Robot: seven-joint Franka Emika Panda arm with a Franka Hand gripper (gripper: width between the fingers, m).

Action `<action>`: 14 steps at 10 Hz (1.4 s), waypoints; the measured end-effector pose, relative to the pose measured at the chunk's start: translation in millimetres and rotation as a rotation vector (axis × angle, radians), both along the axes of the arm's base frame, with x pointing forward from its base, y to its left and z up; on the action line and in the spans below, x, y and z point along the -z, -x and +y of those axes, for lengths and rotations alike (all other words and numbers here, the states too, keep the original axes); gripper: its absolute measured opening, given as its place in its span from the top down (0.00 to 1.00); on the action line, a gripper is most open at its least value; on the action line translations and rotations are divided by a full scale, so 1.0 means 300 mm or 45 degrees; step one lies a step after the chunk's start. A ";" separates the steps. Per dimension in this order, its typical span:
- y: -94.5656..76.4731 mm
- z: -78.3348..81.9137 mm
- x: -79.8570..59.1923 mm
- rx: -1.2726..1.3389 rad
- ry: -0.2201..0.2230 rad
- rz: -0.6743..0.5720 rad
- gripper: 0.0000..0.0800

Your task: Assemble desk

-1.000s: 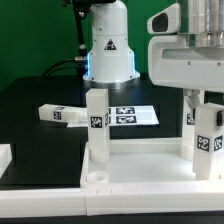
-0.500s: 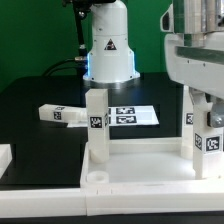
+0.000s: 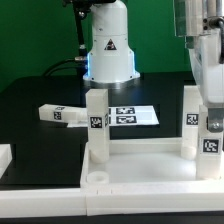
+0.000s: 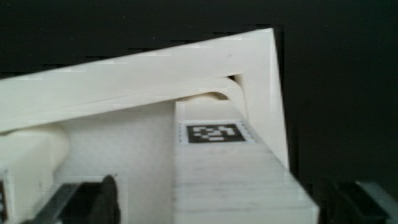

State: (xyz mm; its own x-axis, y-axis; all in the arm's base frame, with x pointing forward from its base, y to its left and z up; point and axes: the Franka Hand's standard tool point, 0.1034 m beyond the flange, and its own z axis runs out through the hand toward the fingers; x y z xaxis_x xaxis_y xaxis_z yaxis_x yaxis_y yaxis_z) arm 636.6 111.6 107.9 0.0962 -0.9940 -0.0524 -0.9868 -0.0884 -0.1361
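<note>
Exterior view: I see the desk panel (image 3: 140, 165) lying flat at the table's front, three legs (image 3: 96, 125) upright in it, a loose leg (image 3: 58, 115) behind. Wrist view: gripper (image 4: 199, 198) fingers stand apart, flanking a tagged leg (image 4: 228, 165) without visible contact.

The claw (image 3: 213, 112) has opened wider.

Gripper (image 3: 212, 100) cut by frame edge (fingertips hidden); desk panel (image 3: 140, 170) cropped.
</note>
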 end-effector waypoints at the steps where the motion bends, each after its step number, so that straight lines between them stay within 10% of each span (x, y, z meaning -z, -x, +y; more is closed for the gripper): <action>1: -0.008 -0.007 -0.004 -0.300 0.031 -0.025 0.24; 9: -0.011 -0.008 -0.001 -1.193 0.167 -0.071 0.19; 12: -0.011 -0.011 -0.001 -1.033 0.146 -0.061 0.64; 14: -0.011 -0.014 -0.001 -0.846 0.124 -0.050 0.64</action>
